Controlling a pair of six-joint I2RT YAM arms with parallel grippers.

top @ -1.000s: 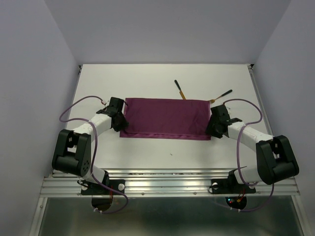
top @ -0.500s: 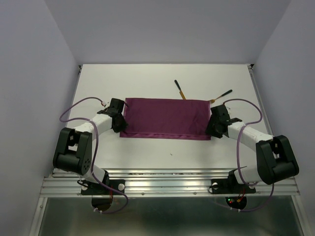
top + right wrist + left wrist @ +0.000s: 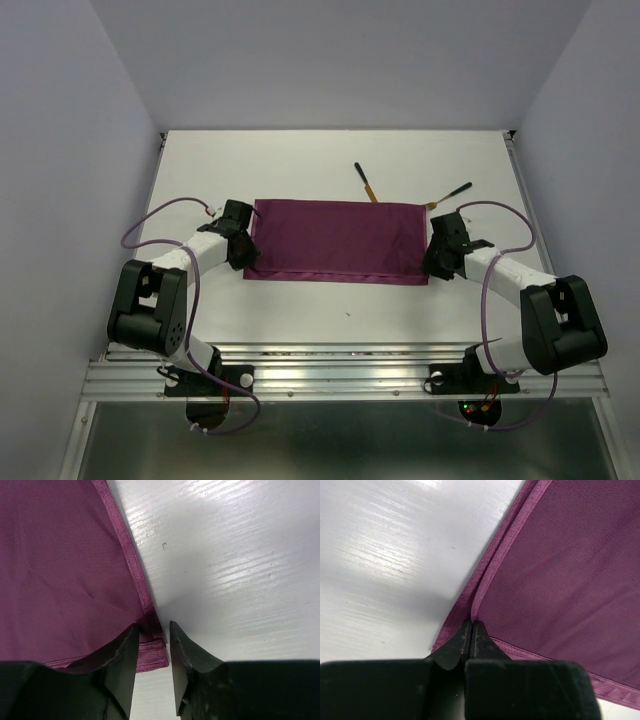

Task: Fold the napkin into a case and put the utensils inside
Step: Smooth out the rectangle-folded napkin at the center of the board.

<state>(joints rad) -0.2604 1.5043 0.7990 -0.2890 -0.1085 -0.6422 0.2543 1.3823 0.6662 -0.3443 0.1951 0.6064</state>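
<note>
Left gripper (image 3: 471,626) first: its black jaws are pressed together on the hem at the near-left corner of the napkin (image 3: 335,240), with no gap between them. Two hemmed edges run side by side there, so the cloth looks doubled over, and I cannot tell whether the pinch has one layer or both.

The napkin lies flat as a wide rectangle in the middle of the table (image 3: 300,160), not yet a narrow case. The utensils (image 3: 365,182) lie outside the cloth, one just beyond its far edge near the middle, and the second utensil (image 3: 449,194) off the far-right corner.

Right gripper (image 3: 153,626) stands about a quarter open, its fingers straddling the near-right corner, with the hem between them but not clamped.

The likely trouble is an uneven lift. If the left side rises before the right jaws close, the cloth would skew and drag. A one-layer grip on either side could peel the fold apart. A fold carried too far back could sweep the napkin into the nearer utensil.
</note>
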